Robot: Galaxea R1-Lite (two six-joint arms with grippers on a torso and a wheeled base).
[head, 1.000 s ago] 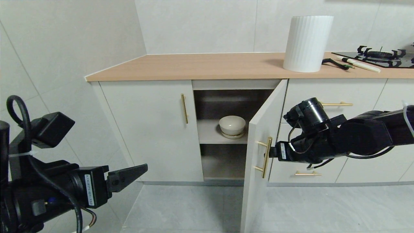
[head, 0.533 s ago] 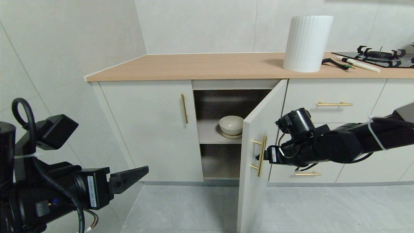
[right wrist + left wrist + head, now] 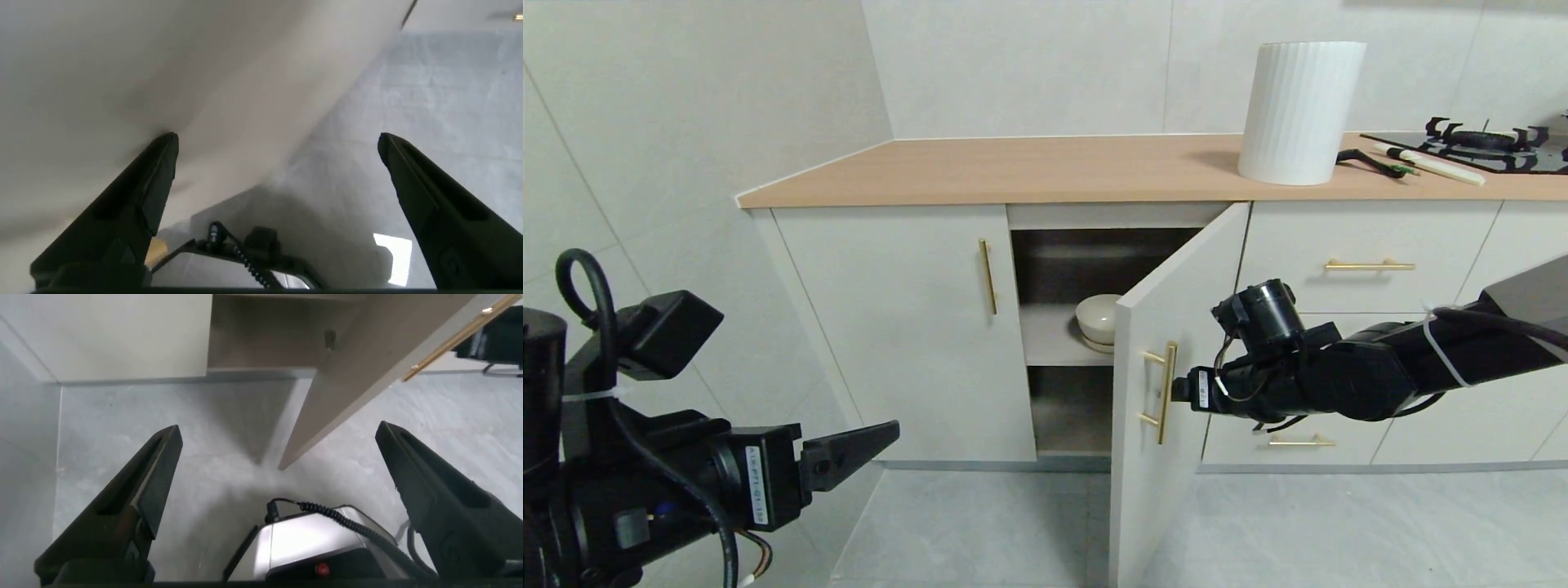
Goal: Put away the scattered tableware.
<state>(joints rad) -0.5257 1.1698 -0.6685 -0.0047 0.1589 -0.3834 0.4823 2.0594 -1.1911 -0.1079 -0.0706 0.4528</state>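
Observation:
A beige bowl (image 3: pixel 1097 317) rests on a small plate on the middle shelf of the open cabinet, half hidden behind the white cabinet door (image 3: pixel 1156 367). The door stands partly ajar. My right gripper (image 3: pixel 1181 390) is pressed against the door's outer face beside its gold handle (image 3: pixel 1160 393); in the right wrist view the gripper (image 3: pixel 278 143) is open, with the door panel (image 3: pixel 204 73) close in front. Low at the left, away from the cabinet, my left gripper (image 3: pixel 874 437) hangs open over the floor, and its wrist view (image 3: pixel 278 433) looks at the door's lower edge (image 3: pixel 384 367).
A tall white ribbed canister (image 3: pixel 1298 110) stands on the wooden countertop (image 3: pixel 1013 167), with utensils (image 3: pixel 1425 163) and a gas hob (image 3: pixel 1486 139) to its right. The neighbouring left door (image 3: pixel 907 327) is shut. Drawers with gold handles (image 3: pixel 1368 265) lie behind my right arm. Tiled floor (image 3: pixel 980 523) is open below.
The cabinet door has swung further toward shut, with my right gripper moving left against it. More of the bowl is now covered. The left arm has barely moved.

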